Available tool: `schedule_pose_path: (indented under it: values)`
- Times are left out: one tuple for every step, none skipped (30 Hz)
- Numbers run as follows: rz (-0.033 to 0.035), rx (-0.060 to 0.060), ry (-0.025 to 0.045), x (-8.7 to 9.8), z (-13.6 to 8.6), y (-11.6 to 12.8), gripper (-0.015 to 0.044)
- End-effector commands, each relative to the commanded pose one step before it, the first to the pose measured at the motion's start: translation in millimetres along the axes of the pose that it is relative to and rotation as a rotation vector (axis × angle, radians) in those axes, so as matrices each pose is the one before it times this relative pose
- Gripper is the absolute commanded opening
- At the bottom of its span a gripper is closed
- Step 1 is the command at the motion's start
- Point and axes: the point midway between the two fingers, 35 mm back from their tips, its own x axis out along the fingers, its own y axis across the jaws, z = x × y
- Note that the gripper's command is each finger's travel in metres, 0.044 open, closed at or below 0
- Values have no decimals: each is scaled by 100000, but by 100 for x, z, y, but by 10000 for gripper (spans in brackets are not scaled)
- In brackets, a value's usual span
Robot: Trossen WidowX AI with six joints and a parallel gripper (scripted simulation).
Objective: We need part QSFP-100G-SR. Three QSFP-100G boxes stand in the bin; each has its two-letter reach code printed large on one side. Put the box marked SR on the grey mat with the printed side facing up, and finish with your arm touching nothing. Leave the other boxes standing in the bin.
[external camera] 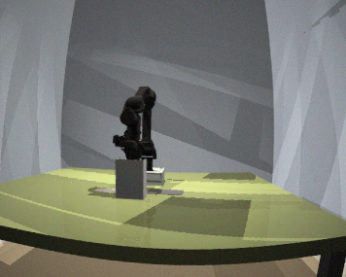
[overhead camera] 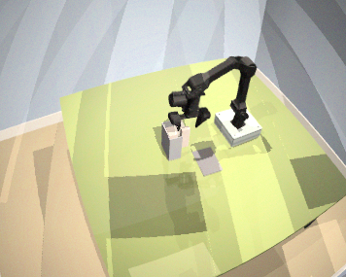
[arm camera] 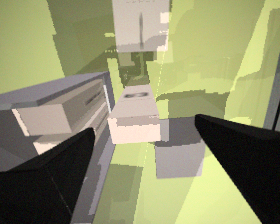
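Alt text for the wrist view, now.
Open black jaws frame a pale box outside the bin, near the grey mat. Two more pale boxes are in the bin at left; no code is readable.
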Motion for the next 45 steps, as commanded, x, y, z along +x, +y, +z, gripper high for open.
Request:
schedule_pose_path:
  values:
    - [-10,5,0,-925,-3,108,440]
    - [17,-2,0,-1080,-5,99,440]
    - [9,-2,0,-726,-4,40,440]
    - [3,-1,0,-243,-1,9,440]
    - [0,0,0,0,0,0,440]
    - [0,0,0,0,0,0,440]
    - [0,0,0,0,0,0,440]
    - [830,-3,-12,243,0,132,414]
    - [0,0,0,0,0,0,388]
    - [0,0,0,0,0,0,361]
    - [0,0,0,0,0,0,335]
    - [0,0,0,0,0,0,309]
    - [0,0,0,0,0,0,283]
    - [0,0,0,0,0,0,256]
    - [0,0,0,0,0,0,237]
    - [0,0,0,0,0,0,237]
    - [0,0,0,0,0,0,237]
    - [0,0,0,0,0,0,237]
    - [0,0,0,0,0,0,237]
    - [0,0,0,0,0,0,237]
    - [0,0,0,0,0,0,237]
    - [0,0,0,0,0,0,237]
    - [0,0,0,0,0,0,237]
    - [0,0,0,0,0,0,237]
    - [0,0,0,0,0,0,237]
    - [0,0,0,0,0,0,237]
    - [0,0,0,0,0,0,237]
    - [0,0,0,0,0,0,237]
    - [0,0,0,0,0,0,237]
    - [-130,5,-4,-13,0,16,237]
    - [-390,16,-13,-38,-1,47,237]
    - [-652,38,-27,-64,1,76,237]
    - [-831,50,-36,-82,1,96,237]
    - [-837,50,-37,-82,1,95,237]
    - [-837,50,-38,-82,1,94,237]
    - [-837,55,-41,-82,2,92,237]
    - [-838,64,-45,-83,3,90,237]
    - [-838,63,-46,-83,3,89,237]
    - [-838,70,-50,-83,4,86,237]
    - [-829,76,-53,-83,5,83,237]
    - [-655,59,-42,-65,4,65,237]
    - [-393,36,-26,-39,2,39,237]
    - [-131,12,-9,-13,1,13,237]
    - [0,0,0,26,0,2,237]
    - [0,0,0,53,0,4,237]
